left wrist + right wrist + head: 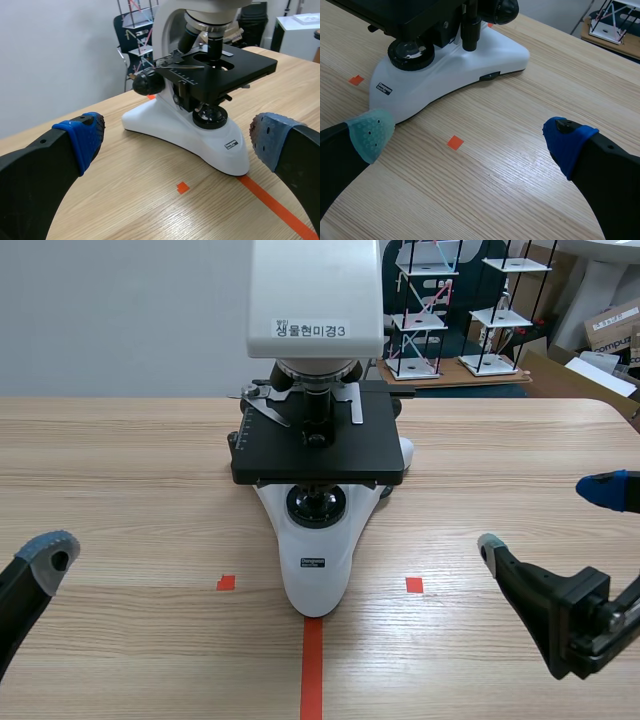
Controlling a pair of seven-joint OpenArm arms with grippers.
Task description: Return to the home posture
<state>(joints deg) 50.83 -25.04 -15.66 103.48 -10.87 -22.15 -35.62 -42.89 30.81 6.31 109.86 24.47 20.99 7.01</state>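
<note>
While wide apart and empty, both jaws either side of the microscope point(318, 590).

A white, black-staged microscope point(318, 455) stands on the pale wooden table point(120, 460). The right gripper point(545, 517) lies low beside it, fingers apart.

I work in a lab or science classroom. A microscope point(318, 455) stands on the wooden table point(120, 470). Stick-frame models point(418, 322) and cardboard boxes point(610, 325) sit far right.
</note>
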